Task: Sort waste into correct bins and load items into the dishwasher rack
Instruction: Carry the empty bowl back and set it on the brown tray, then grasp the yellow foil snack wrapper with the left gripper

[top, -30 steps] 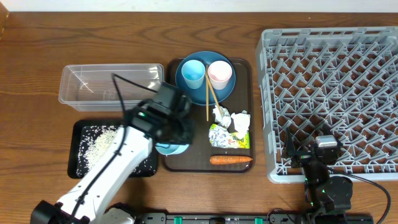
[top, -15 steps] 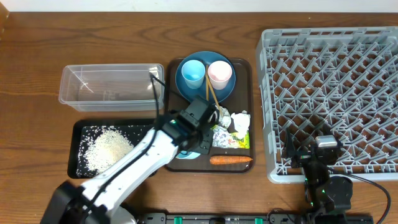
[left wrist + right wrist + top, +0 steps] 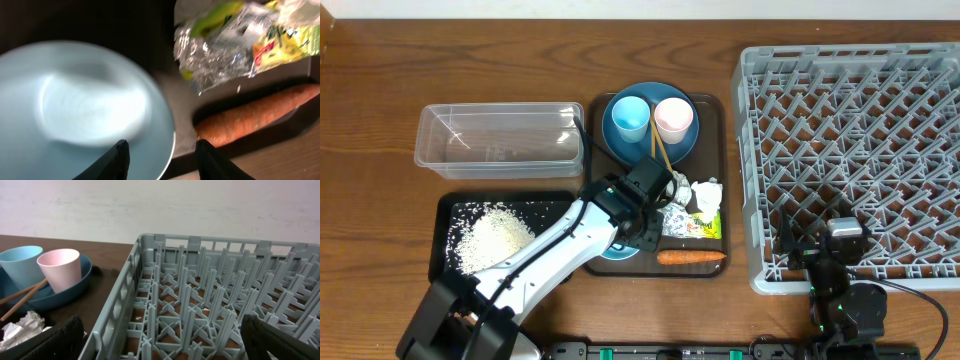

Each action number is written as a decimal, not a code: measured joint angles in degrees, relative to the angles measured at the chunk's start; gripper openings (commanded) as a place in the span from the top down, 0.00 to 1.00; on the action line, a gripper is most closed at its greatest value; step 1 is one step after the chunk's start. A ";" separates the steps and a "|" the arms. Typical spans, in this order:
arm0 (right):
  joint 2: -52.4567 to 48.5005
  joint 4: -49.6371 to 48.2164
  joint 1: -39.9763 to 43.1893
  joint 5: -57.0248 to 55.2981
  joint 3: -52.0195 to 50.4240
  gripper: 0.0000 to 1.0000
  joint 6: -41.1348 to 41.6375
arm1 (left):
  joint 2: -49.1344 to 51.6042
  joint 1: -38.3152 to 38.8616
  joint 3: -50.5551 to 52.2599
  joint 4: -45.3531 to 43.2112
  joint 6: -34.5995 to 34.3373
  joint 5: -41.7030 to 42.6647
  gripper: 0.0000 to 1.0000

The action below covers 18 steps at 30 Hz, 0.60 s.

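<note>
**Left arm poised over the tray's near corner.** Your left gripper [image 3: 162, 156] hangs above the near left corner of the brown plastic serving tray [image 3: 717, 108]. Its jaws are parted and clamp nothing. The right-hand rim of the white bowl with a light blue inside [image 3: 85, 110] runs up between them.

The small orange carrot [image 3: 250, 117] lies just to the right of the gripper, close beside the bowl; whether the two touch is not clear. Seen from overhead, the carrot's long axis runs side to side along the tray's near edge. The wrist view suggests your jaws open roughly along that same line, so a grasp across the carrot would likely call for about a quarter turn of the wrist.

The crinkled green-yellow and silver wrapper [image 3: 225, 45] sits just beyond the carrot. The shallow black rectangular tray [image 3: 445, 205], carrying loose white rice [image 3: 490, 232], lies on the surface to the bowl's left.

Your right gripper [image 3: 162, 345] sits wide open and empty at the near edge of the large grey plastic dishwasher rack [image 3: 850, 140], well apart from the waste. The left arm is clearly the nearer one.
</note>
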State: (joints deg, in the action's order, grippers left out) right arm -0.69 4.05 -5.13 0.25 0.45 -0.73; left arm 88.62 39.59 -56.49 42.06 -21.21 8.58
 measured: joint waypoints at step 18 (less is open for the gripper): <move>0.00 0.00 0.00 0.02 0.00 0.01 0.00 | -11.21 4.61 -3.34 -2.14 11.04 0.02 0.43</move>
State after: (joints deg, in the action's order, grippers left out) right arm -0.69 4.05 -5.13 0.27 0.45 -0.73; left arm 77.41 44.21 -59.83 39.92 -10.17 8.60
